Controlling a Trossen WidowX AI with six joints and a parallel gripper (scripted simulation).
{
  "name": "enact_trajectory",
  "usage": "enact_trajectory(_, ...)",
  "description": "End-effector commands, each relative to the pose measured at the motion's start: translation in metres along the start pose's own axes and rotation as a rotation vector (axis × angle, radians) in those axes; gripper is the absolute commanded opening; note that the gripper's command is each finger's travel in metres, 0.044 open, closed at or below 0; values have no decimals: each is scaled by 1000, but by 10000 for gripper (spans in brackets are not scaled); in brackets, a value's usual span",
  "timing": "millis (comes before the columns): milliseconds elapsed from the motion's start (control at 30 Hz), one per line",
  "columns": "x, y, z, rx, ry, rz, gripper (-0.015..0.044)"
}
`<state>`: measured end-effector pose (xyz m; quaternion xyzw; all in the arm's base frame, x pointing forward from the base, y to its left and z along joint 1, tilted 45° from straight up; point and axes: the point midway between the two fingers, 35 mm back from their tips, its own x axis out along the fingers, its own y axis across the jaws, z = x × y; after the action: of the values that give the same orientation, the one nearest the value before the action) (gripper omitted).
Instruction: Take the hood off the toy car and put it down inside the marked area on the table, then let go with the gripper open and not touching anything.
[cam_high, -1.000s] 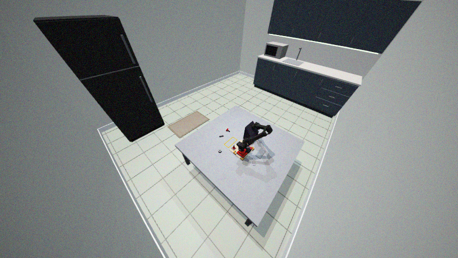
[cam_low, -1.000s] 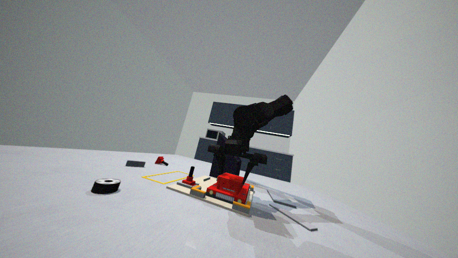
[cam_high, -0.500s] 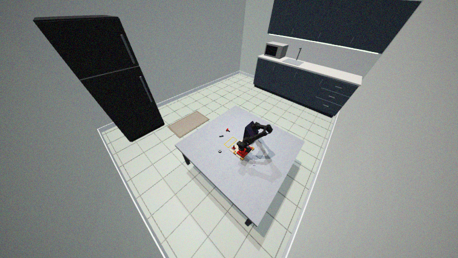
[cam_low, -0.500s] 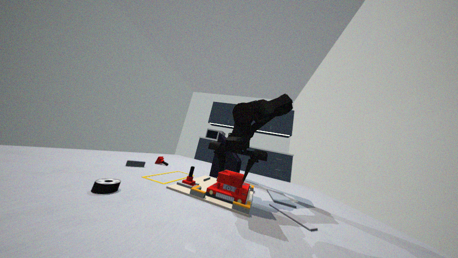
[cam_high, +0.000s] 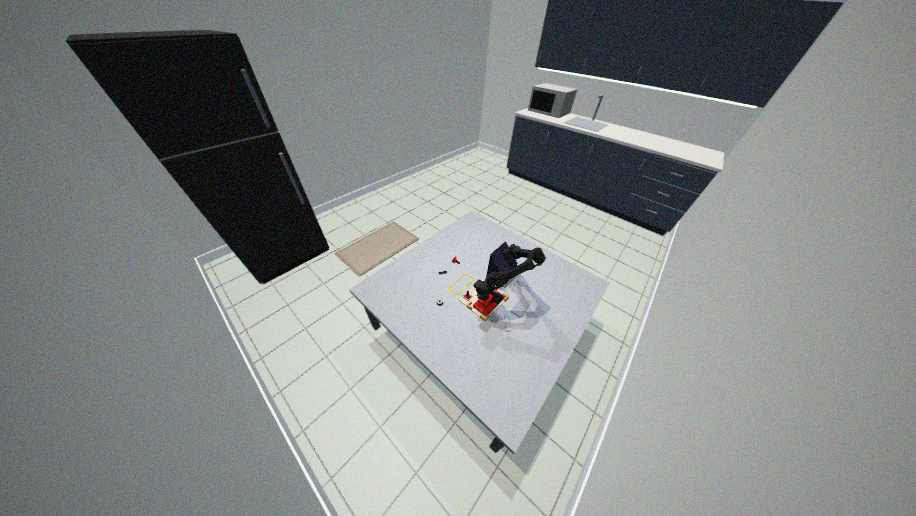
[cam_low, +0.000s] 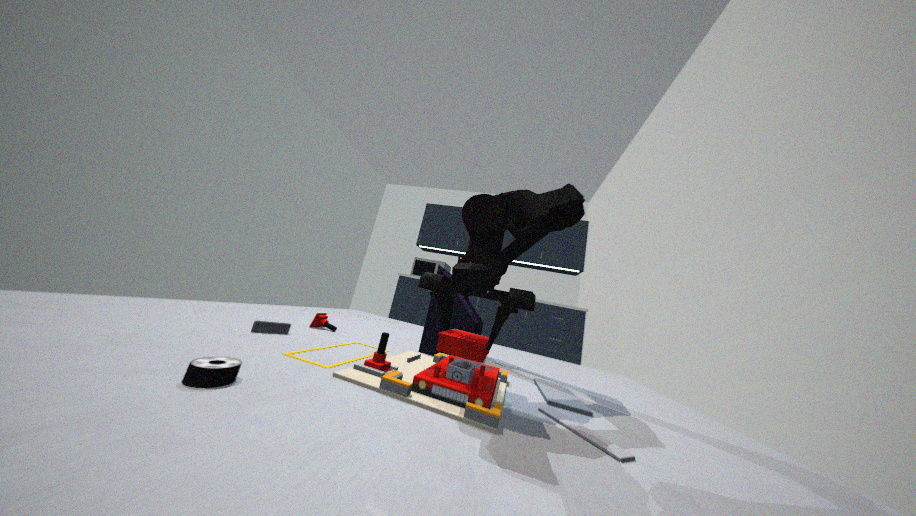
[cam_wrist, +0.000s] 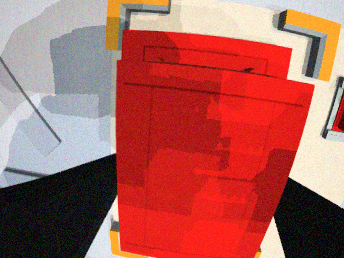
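Black two-fingered gripper (cam_high: 485, 296) (cam_low: 462, 342) (cam_wrist: 199, 173), fairly wide, clamps the boxy red hood (cam_low: 462, 344) (cam_wrist: 205, 160); below it sits the red toy car (cam_low: 456, 383) (cam_wrist: 205, 50).

The hood (cam_low: 462, 344) (cam_wrist: 210, 165) looks like smooth red plastic.

The bench (cam_high: 410, 307) (cam_low: 115, 442) bears, in the exterior view, a wheel (cam_low: 211, 373) at lower left, a dark block (cam_low: 270, 327) and a red piece (cam_low: 319, 321) left of centre, a yellow outline (cam_low: 305, 360), and a cream board (cam_low: 428, 411) at lower centre.
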<state>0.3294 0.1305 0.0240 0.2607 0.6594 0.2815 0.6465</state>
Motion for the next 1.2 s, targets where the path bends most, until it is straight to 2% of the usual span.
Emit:
enact_trajectory(0,-22,1,4,-9,-19,4,0)
enact_trajectory(133,-36,1,3,-9,-19,4,0)
enact_trajectory(233,-30,-5,3,0,-16,-2,0)
enact_trajectory(700,-37,-95,11,1,-22,-31,0)
enact_trajectory(1167,-40,-182,-6,-3,-20,-28,0)
